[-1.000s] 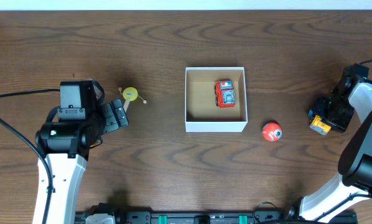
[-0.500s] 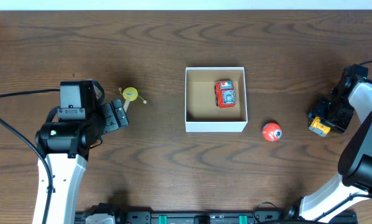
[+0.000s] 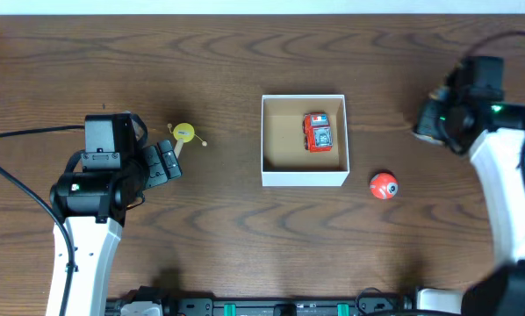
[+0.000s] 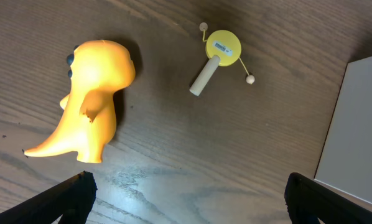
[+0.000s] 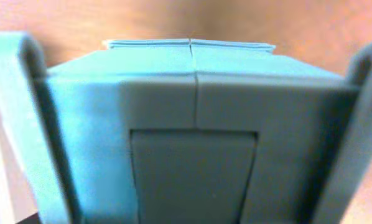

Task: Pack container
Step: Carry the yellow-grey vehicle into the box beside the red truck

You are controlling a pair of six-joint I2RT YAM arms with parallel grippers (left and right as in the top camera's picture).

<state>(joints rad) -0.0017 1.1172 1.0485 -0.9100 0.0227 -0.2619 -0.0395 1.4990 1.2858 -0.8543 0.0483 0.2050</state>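
The container (image 3: 304,178), a white square box with a brown inside, stands mid-table with a red toy car (image 3: 317,132) in it. My right gripper (image 3: 431,123) hangs to the right of the box. It is shut on a blue blocky toy (image 5: 192,81), which fills the right wrist view. My left gripper (image 3: 164,162) is open left of the box, fingers wide over bare wood (image 4: 189,202). An orange dinosaur (image 4: 93,106) and a small yellow drum on a stick (image 4: 220,50) lie ahead of it. The box's white wall (image 4: 354,124) shows at the right of that view.
A red ball (image 3: 384,185) lies just off the box's front right corner. The yellow drum (image 3: 184,133) lies between the left gripper and the box. In the overhead view the left arm covers the dinosaur. Cables run along the left and right edges.
The right arm has swung up and to the left from the table's right edge. The yellow and blue toy that lay there has left the table. The left arm has not moved.
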